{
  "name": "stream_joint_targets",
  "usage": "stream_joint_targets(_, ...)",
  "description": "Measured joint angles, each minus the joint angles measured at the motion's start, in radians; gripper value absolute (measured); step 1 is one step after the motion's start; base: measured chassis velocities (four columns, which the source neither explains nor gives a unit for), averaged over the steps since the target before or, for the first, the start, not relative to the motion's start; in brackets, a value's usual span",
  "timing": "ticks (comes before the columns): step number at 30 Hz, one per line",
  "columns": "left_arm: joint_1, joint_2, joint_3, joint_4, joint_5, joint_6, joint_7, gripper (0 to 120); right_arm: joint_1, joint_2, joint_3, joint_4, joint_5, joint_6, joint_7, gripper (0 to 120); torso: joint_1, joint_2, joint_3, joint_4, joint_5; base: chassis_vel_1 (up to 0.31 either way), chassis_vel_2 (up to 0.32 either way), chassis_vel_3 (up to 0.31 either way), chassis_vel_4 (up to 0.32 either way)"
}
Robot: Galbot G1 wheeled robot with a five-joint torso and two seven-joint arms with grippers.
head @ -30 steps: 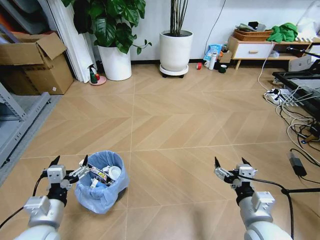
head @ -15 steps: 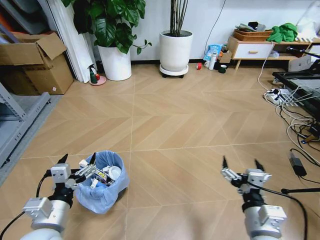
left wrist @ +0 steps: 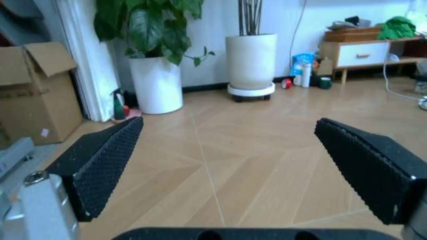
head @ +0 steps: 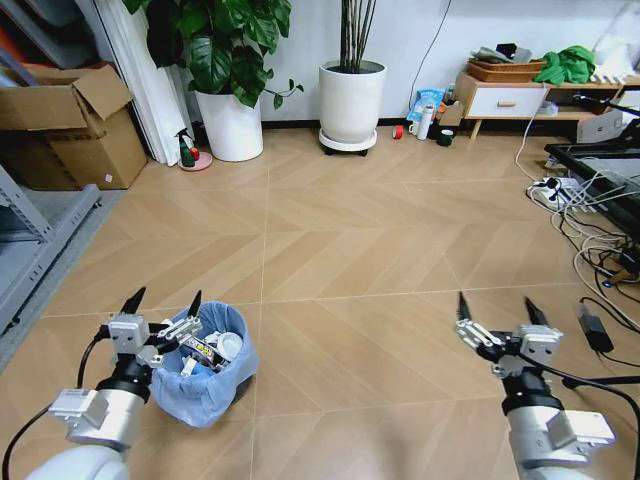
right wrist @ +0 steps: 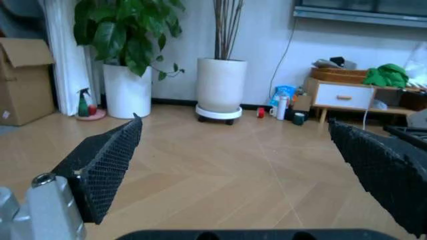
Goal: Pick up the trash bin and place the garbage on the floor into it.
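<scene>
The trash bin [head: 205,385], a small round bin lined with a crinkled light-blue bag, stands on the floor [head: 350,250] at the lower left of the head view. Inside it lies garbage [head: 215,347]: white wads, a white lid and a printed wrapper. My left gripper [head: 163,305] hovers open just above the bin's left rim, holding nothing. Over bare planks at the lower right, my right gripper [head: 494,309] is open and empty. In the wrist views both grippers [left wrist: 227,150] [right wrist: 237,150] have their fingers spread wide over bare floor.
Two large white plant pots [head: 231,124] [head: 351,100] stand by the far wall. Cardboard boxes [head: 70,125] and a metal shelf [head: 40,240] line the left side. Cables, a power strip [head: 550,190] and a black adapter [head: 594,328] clutter the right. A low cabinet [head: 510,98] sits far right.
Both grippers have risen in the head view and turned more upright. The left one moved right, over the bin's rim; the right one moved further right. Both stayed open.
</scene>
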Motion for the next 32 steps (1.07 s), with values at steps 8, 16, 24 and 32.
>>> stream_joint_targets(8, 0.009, -0.004, 0.003, -0.007, 0.007, 0.041, -0.043, 100, 0.009, -0.026, 0.005, -0.012, 0.01, -0.037, 0.026, 100, 0.0, 0.0, 0.0, 0.0, 0.0, 0.0, 0.0, 0.0, 0.0)
stream_joint_targets(16, 0.009, -0.014, 0.006, -0.009, -0.003, 0.073, -0.076, 100, 0.019, -0.021, -0.011, -0.029, 0.005, -0.042, 0.083, 100, 0.0, 0.0, 0.0, 0.0001, 0.0, 0.0, 0.0, 0.0, 0.0)
stream_joint_targets(24, 0.009, -0.015, 0.006, -0.009, -0.001, 0.075, -0.077, 100, 0.018, -0.018, -0.014, -0.033, -0.009, -0.042, 0.088, 100, 0.0, 0.0, 0.0, 0.0, 0.0, 0.0, 0.0, 0.0, 0.0)
stream_joint_targets(32, 0.009, -0.015, 0.007, -0.009, -0.001, 0.075, -0.078, 100, 0.018, -0.018, -0.014, -0.033, -0.01, -0.042, 0.088, 100, 0.0, 0.0, 0.0, 0.0, 0.0, 0.0, 0.0, 0.0, 0.0)
